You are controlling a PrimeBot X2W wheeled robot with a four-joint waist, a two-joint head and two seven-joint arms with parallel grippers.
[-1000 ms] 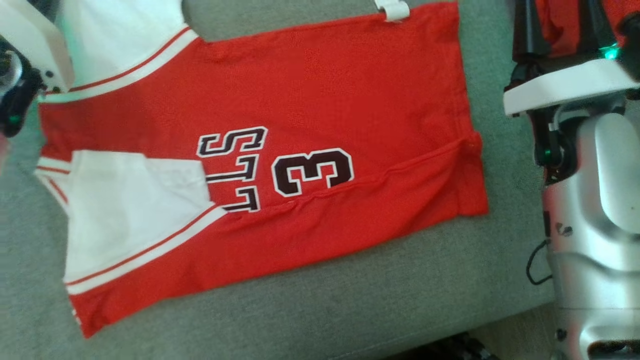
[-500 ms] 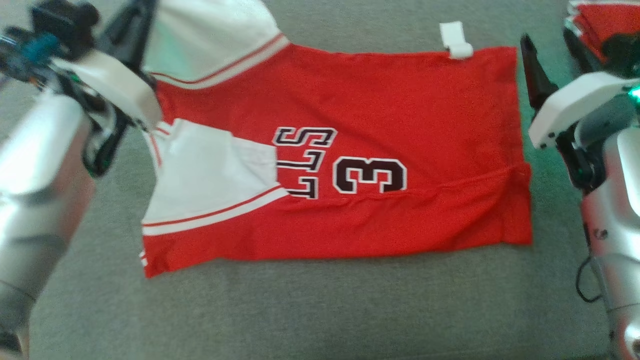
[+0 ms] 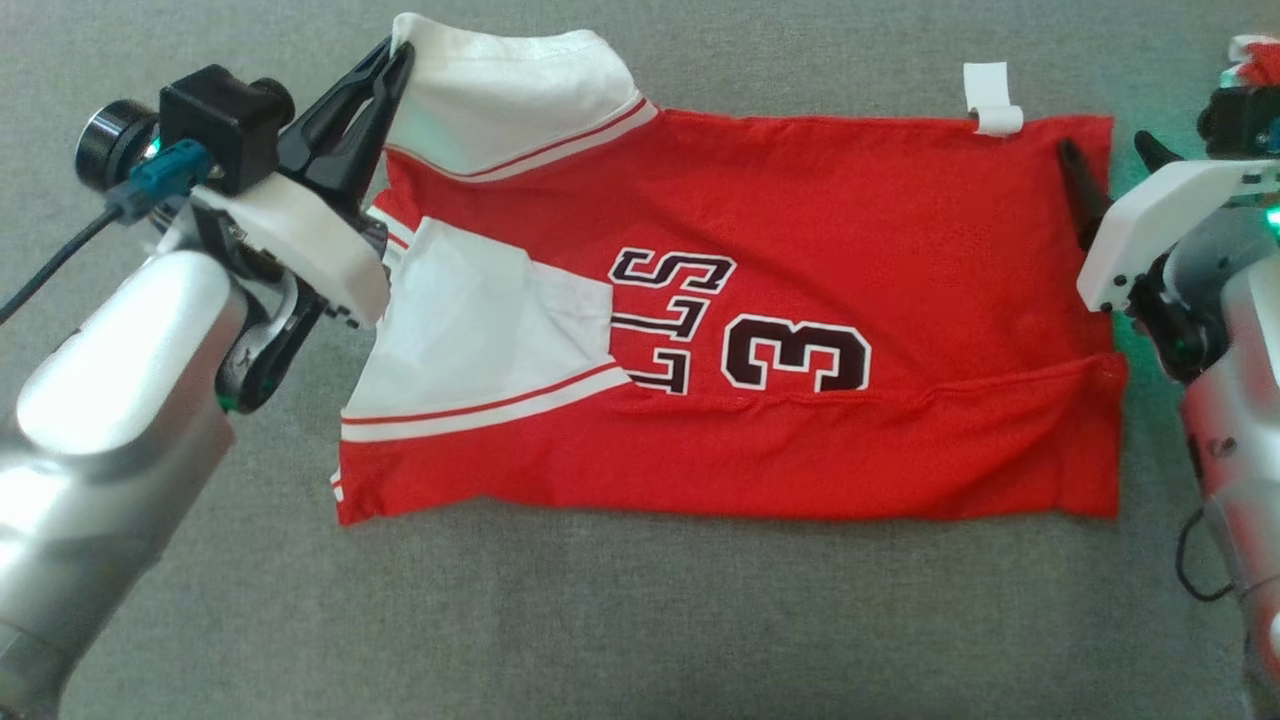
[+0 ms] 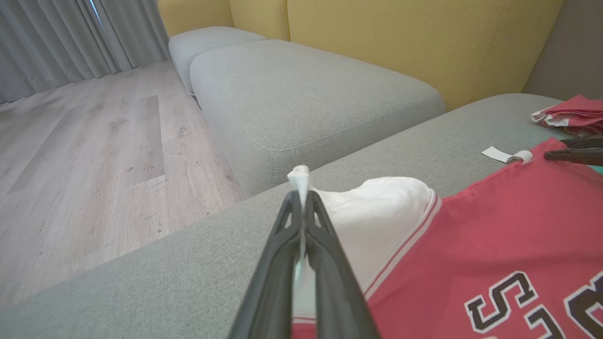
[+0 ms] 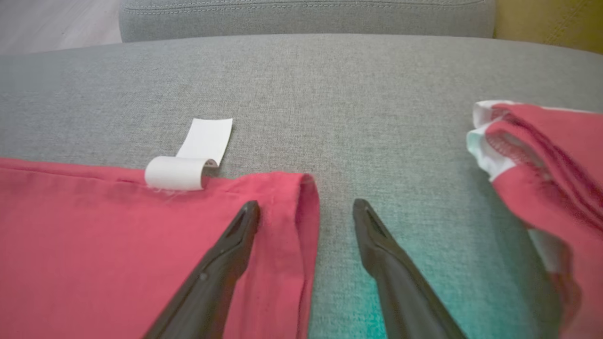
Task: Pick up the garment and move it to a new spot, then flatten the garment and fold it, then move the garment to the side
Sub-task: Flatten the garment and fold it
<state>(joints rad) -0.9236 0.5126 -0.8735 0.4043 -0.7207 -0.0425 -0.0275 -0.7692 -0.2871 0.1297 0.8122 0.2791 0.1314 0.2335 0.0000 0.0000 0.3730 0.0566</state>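
Red basketball jersey point(image 3: 800, 230) with white side panels and red-and-white striped trim. Dark lettering "LLS" and "3", outlined in white, reads sideways. It lies mostly flat on the grey sofa seat point(image 3: 640, 620), long side running left to right, hem at the right. A raised crease runs lengthwise just below the number. A small white tag point(image 3: 992, 100) curls out of the hem corner, pointing toward the seat's far edge. The far left white corner is lifted, pinched in the closed left gripper point(image 3: 395, 55).

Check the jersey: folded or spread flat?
Partly folded: the jersey has its near side turned over the lettering, cutting it off. The left pincer pinches its white shoulder corner; the right pincer stands open astride the hem.
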